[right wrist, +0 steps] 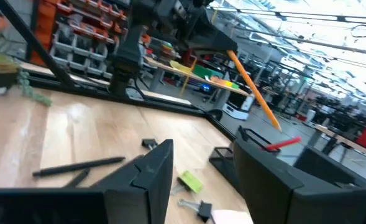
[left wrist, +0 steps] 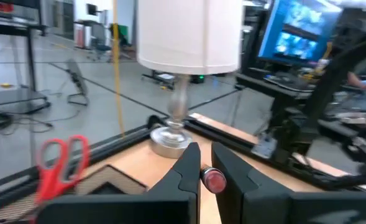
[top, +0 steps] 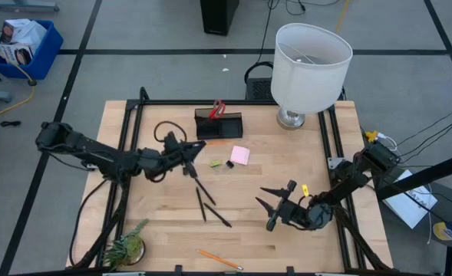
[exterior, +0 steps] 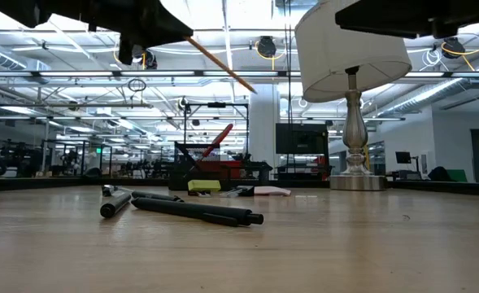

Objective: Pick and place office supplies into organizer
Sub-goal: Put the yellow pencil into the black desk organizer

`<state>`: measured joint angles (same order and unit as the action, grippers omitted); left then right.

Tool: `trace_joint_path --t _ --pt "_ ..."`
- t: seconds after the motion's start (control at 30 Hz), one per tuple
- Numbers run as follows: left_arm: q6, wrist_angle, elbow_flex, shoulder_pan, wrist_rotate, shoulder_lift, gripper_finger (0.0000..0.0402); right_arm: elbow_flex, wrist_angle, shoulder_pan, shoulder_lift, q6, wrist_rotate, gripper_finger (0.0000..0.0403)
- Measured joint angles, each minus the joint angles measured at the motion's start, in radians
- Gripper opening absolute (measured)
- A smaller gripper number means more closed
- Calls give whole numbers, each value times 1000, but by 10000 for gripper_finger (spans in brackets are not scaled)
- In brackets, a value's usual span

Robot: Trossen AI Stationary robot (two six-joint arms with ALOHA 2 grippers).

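Clearly an orange pencil [exterior: 223, 63] is pinched in the closed fingers of the left gripper [top: 189, 153], raised off the table and slanting downward toward the organizer [top: 219, 125]; its pink eraser end [left wrist: 214, 180] shows between the fingers [left wrist: 186, 171] in the left wrist view; the organizer stands at the table's far edge with the red-handled scissors [top: 217, 109] upright in it; in front of it lie the pink sticky-note pad [top: 239, 156], the yellow-green binder clip and a small black clip [top: 229, 163]; black pens [top: 208, 204] lie nearer mid-table, and another orange pencil [top: 218, 260] near the front edge; the right gripper [top: 270, 208] waits above the table's right side, its fingers parted and empty; the white-shaded lamp [top: 310, 63] stands at the far right, the small green plant [top: 126, 245] at the front left corner.
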<state>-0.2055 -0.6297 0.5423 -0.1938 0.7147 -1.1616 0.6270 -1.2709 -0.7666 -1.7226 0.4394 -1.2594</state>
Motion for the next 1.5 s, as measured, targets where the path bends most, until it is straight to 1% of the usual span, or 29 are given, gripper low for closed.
trace_joint_path --t 0.13,0.33,0.5,0.63,0.73,0.8,0.87,0.93,1.03,1.2,1.3,1.4,1.5 --pt "1 102 0 52 4 91 22 0 6 -9 0 -5 1 158" --pt "-29 232 0 144 4 188 41 0 7 -12 0 -7 1 155" --pt "-28 313 2 236 -6 228 22 0 8 -11 0 -7 2 153" --pt "-35 316 2 315 -45 229 22 0 8 -11 0 -16 3 150" --pt "-70 320 2 381 -124 227 33 -1 8 -11 0 -37 3 150" --pt "-106 361 4 423 -184 226 38 -1 12 -11 0 -48 3 150" --pt "-137 435 22 461 -217 226 35 -1 27 -11 0 -61 3 150" --pt "-148 515 51 493 -218 226 24 -1 34 -11 0 -65 3 150" --pt "-160 605 90 532 -219 226 22 -1 51 -10 0 -80 5 147" --pt "-144 633 150 568 -287 224 27 -1 57 -5 0 -86 6 147" --pt "-141 702 208 585 -296 193 33 -1 57 -5 0 -87 6 148" --pt "-138 821 281 603 -299 150 24 -1 57 -5 0 -87 6 147" --pt "-138 881 346 609 -299 93 22 -1 57 -5 0 -87 6 144"
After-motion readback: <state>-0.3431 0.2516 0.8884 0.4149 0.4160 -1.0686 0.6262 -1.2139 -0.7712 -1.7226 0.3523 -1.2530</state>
